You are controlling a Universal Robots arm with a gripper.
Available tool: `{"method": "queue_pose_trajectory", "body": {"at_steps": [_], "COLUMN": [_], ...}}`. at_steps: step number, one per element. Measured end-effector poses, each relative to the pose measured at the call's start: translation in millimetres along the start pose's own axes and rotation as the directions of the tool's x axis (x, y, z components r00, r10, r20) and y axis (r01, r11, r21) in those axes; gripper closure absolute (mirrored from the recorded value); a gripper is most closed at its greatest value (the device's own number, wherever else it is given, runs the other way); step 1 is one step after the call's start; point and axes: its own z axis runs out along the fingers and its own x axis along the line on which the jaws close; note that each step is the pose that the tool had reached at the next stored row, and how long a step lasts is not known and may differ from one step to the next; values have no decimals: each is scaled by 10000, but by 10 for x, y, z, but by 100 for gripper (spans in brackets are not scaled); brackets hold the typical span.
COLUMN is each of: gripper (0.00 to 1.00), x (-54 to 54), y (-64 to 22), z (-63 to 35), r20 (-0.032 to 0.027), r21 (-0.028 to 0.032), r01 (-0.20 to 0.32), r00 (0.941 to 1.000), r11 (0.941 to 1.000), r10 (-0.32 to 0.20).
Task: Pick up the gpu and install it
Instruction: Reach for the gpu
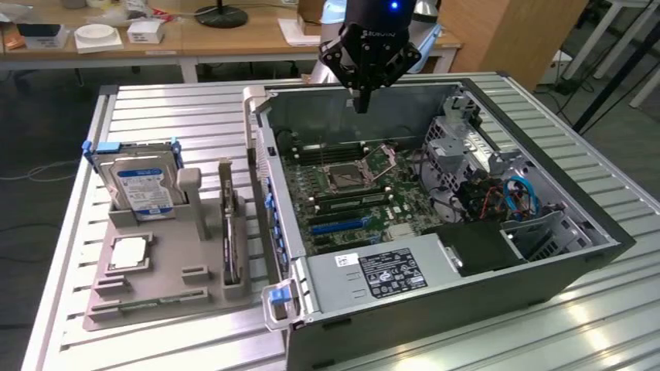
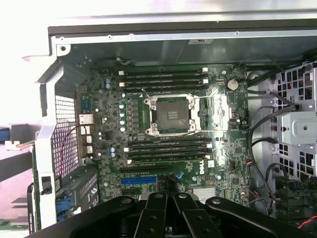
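Hovering pressed together w/ nothing held, black fingers (image 1: pixel 361 102) hang above green motherboard (image 1: pixel 345 189) in open black PC case (image 1: pixel 495 297); thin dark gpu (image 1: pixel 229 239) stands well apart in grey rack (image 1: pixel 154 297).

- My exterior camera sits off the arm, high, looking down at a slant over the whole open computer case (image 1: pixel 577 255), with the gripper (image 1: pixel 360 104) above the case's far wall.
- My wrist camera looks straight down past the gripper (image 2: pixel 167 186), close over the motherboard (image 2: pixel 228 148).
- Both share the motherboard (image 1: pixel 309 174) below the gripper.
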Motion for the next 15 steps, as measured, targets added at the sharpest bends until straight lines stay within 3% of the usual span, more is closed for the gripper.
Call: {"method": "queue_pose_trajectory", "body": {"at_steps": [4, 13, 15], "gripper": [89, 89, 89], "x": [20, 127, 138], "y": [-1, -9, -10], "z": [-1, -3, -4], "r20": [31, 304, 328], "r21": [-2, -23, -25], "r01": [2, 13, 14], "r00": [10000, 9995, 9995], "r11": [10000, 10000, 10000], "r10": [-2, -13, -13]}}
